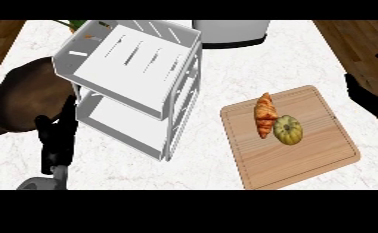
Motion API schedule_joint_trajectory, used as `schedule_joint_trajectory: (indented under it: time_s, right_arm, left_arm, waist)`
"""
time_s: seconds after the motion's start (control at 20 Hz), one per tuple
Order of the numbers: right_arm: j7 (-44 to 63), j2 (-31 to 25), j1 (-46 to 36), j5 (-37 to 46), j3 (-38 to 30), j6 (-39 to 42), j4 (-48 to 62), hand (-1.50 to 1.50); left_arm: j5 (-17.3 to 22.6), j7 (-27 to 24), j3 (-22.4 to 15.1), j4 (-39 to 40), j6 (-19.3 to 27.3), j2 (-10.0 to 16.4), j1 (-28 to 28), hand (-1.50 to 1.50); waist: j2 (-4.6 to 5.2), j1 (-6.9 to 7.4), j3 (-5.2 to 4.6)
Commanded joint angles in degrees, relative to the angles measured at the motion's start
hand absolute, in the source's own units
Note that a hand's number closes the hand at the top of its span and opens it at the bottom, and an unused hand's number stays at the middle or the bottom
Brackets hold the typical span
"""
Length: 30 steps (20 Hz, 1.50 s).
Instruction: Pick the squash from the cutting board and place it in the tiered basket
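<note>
While squash [288, 130] sits mid cutting board [317, 162] against croissant [265, 113], it looks firm, smooth, light: grasp across its round sides. Left hand [57, 136] rests open, counter's [210, 174] left edge; right hand's [360, 91] state unclear.

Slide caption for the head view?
Squash beside a croissant on the cutting board; tiered basket stands left of it.
</note>
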Motion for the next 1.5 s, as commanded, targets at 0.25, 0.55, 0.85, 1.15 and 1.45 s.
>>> schedule_joint_trajectory:
  time_s: [0.25,0.55,0.85,1.15,1.45]
  right_arm:
    - [4.8,11.5,16.4,19.2,0.0,-25.9,-19.7,-1.5]
    - [22.2,14.3,27.1,30.2,4.4,-12.6,-21.5,-1.5]
    - [37.0,16.0,29.2,45.8,7.1,-0.3,-20.7,-1.5]
    - [54.4,20.0,26.5,64.9,9.9,14.4,-24.4,-1.5]
    - [68.3,30.2,15.7,84.3,18.4,31.2,-23.9,-1.5]
  left_arm:
    - [-3.7,-3.9,-6.5,-2.8,-0.3,-3.9,5.2,0.0]
    - [-4.0,-4.4,-6.3,-4.6,-0.6,-2.5,6.7,0.0]
    - [-4.5,-3.7,-7.9,-5.0,-1.8,-3.0,4.9,0.0]
    - [-5.1,-2.8,-9.1,-5.5,-2.2,-3.4,4.0,0.0]
    - [-5.0,-3.6,-9.0,-4.4,-2.7,-3.9,5.0,0.0]
  waist:
    - [0.88,2.84,0.26]
    - [1.44,4.22,-0.15]
    - [2.65,6.78,-0.42]
    - [2.46,8.05,-0.17]
    - [2.05,8.5,0.28]
